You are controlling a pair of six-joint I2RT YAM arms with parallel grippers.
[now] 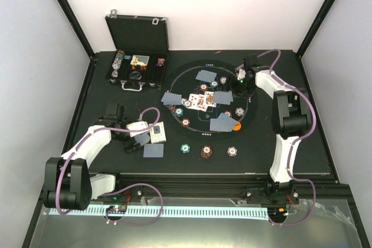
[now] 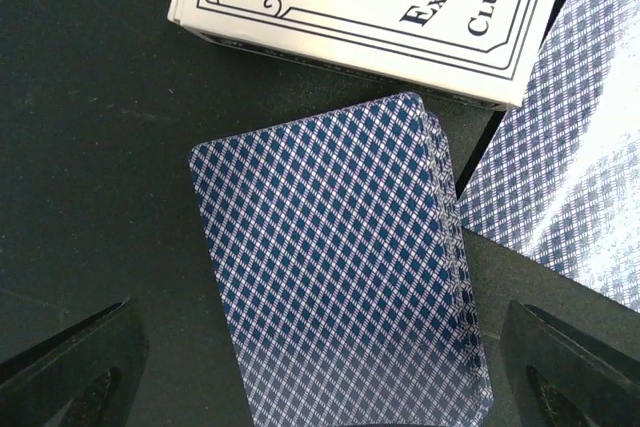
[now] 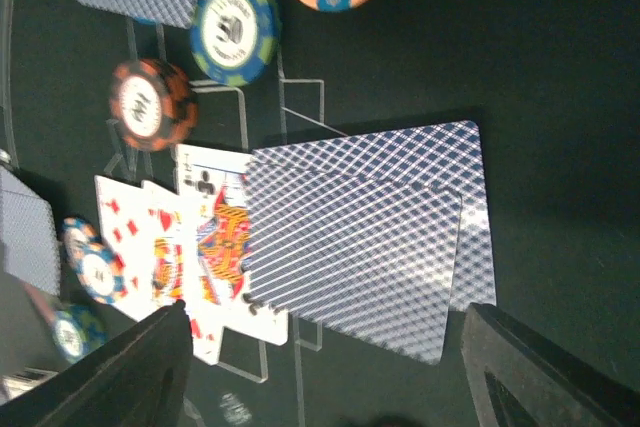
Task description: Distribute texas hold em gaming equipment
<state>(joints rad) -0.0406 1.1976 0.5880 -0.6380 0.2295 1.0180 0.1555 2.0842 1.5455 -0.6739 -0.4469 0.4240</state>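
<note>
A blue-backed deck (image 2: 340, 267) lies on the black table between my left gripper's (image 2: 320, 372) open fingers, below a white card box (image 2: 370, 7). From above, the left gripper (image 1: 135, 140) is at the deck (image 1: 142, 139), next to the box (image 1: 157, 133). My right gripper (image 3: 325, 367) is open and empty over two overlapping blue-backed cards (image 3: 370, 247) beside face-up cards (image 3: 200, 257). From above, the right gripper (image 1: 240, 79) hovers at the round mat's (image 1: 180, 76) upper right. Teal (image 1: 186, 147), red-brown (image 1: 206, 152) and white (image 1: 232, 151) chips sit in front of the mat.
A black hinged case (image 1: 136, 65) with chips stands open at the back left. More blue-backed cards (image 1: 154, 151) lie near the deck, and others (image 1: 206, 75) lie on the mat with small chips and an orange disc (image 1: 237, 126). Chips (image 3: 235, 37) lie past the right gripper's cards.
</note>
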